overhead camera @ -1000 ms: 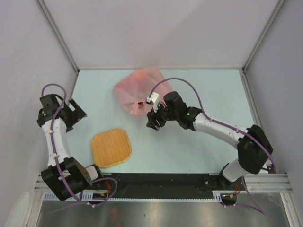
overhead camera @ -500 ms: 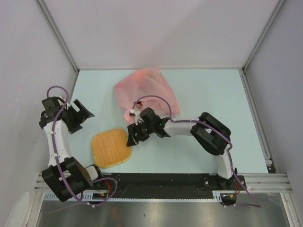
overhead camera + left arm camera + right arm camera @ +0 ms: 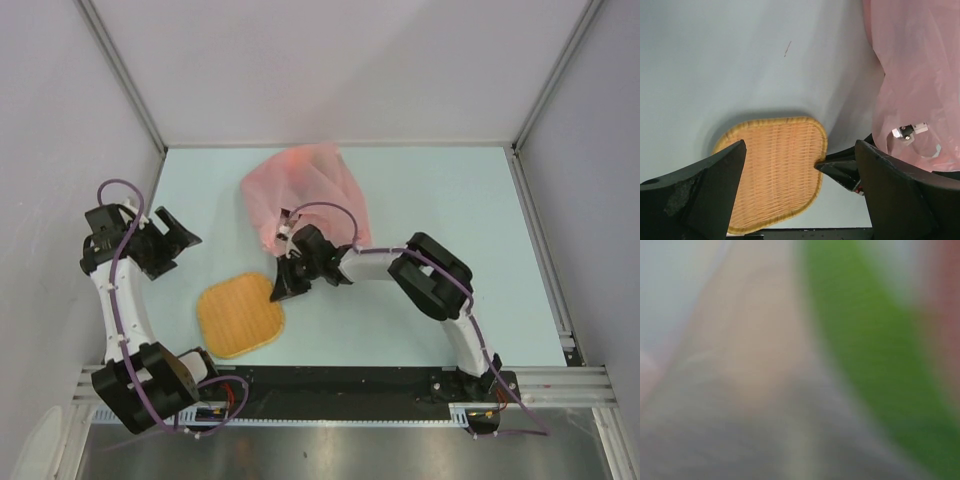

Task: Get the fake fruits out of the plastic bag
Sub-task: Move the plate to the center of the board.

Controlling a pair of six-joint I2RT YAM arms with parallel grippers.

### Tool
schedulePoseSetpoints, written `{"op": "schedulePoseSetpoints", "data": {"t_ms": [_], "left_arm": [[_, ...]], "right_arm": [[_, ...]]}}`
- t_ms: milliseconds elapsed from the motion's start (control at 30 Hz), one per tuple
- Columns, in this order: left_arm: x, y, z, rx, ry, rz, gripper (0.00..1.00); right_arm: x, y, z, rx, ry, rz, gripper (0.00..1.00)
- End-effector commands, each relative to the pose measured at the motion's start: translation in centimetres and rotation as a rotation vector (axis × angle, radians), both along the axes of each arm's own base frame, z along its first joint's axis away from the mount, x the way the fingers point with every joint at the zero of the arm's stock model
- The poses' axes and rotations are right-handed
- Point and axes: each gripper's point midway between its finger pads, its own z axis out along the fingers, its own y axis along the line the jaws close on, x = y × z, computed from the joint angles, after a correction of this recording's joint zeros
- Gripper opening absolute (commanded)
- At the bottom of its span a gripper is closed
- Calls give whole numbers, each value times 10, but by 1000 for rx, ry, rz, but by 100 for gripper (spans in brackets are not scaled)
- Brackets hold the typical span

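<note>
Right gripper (image 3: 283, 290) beside one mat (image 3: 240, 318), one bag (image 3: 305, 190)

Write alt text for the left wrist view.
A woven orange-tan mat lies on the table, framed by the open left gripper. The pink plastic bag fills the right side; the right gripper points at the mat's right edge.

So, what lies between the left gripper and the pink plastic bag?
Nothing but bare table. The top external view shows no object on the stretch from the left gripper to the plastic bag.
</note>
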Motion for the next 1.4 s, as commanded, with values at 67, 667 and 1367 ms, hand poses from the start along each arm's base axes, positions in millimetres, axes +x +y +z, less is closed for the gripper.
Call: {"op": "schedulePoseSetpoints", "data": {"t_ms": [67, 667, 1367], "left_arm": [[20, -8, 18, -68, -98, -36, 93], [48, -92, 44, 19, -200, -423, 93], [36, -222, 34, 240, -293, -960, 98]], "right_arm": [[22, -119, -3, -236, 27, -103, 4], [-6, -333, -8, -576, 86, -310, 5], [137, -313, 122, -405, -572, -326, 93]]}}
